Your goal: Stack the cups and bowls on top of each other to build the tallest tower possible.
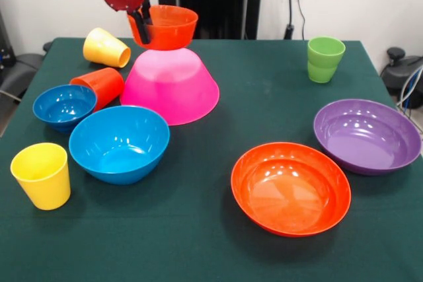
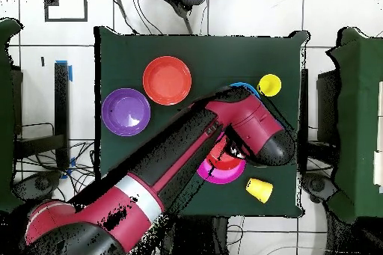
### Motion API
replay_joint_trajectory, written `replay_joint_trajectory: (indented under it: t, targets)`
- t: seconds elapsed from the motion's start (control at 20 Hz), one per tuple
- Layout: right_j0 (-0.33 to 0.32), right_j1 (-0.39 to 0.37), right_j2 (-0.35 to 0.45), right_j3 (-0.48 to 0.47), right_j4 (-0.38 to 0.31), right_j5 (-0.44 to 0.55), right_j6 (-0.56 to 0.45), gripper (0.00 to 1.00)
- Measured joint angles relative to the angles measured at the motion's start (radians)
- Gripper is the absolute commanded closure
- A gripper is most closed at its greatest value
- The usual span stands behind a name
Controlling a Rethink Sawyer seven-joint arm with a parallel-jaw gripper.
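Gripper: the red-and-black gripper (image 1: 141,16) is clamped on the near-left rim of the small glossy orange plastic bowl (image 1: 165,26), one finger inside the wall, one outside.
Tower: the large glossy pink plastic bowl (image 1: 170,85), upside down on the green tablecloth (image 1: 198,242), is the base; the small orange bowl sits upright on or just above its flat bottom. Contact cannot be confirmed.
Overhead: the arm (image 2: 172,162) covers most of the stack; only a pink edge (image 2: 224,173) and part of the small orange bowl show.
Waiting bowls: medium blue bowl (image 1: 119,143) and small blue bowl (image 1: 64,106) near left, touching or nearly so; wide shallow orange bowl (image 1: 291,187) and wide shallow purple bowl (image 1: 367,135) right.
Cups: yellow tapered plastic cup (image 1: 41,175) upright front left; second yellow cup (image 1: 106,47) and orange-red cup (image 1: 100,86) on their sides beside the pink bowl; green cup (image 1: 324,59) upright far right.
Risk, release: the orange bowl looks slightly tilted; letting go off-level could let it slide off the small flat top.
Risk, withdrawal: the inner finger could drag the rim when lifting out and tip the bowl.
Risk, neighbours: a falling bowl would hit the lying cups and set them rolling.
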Motion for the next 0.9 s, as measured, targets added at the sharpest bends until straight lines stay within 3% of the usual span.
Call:
replay_joint_trajectory:
  t: [0.3, 0.9]
  targets:
    - [0.0, 0.019, 0.0, -0.018, 0.0, -0.051, 0.017, 1.0]
    - [-0.002, 0.072, 0.0, -0.034, 0.0, -0.053, 0.017, 1.0]
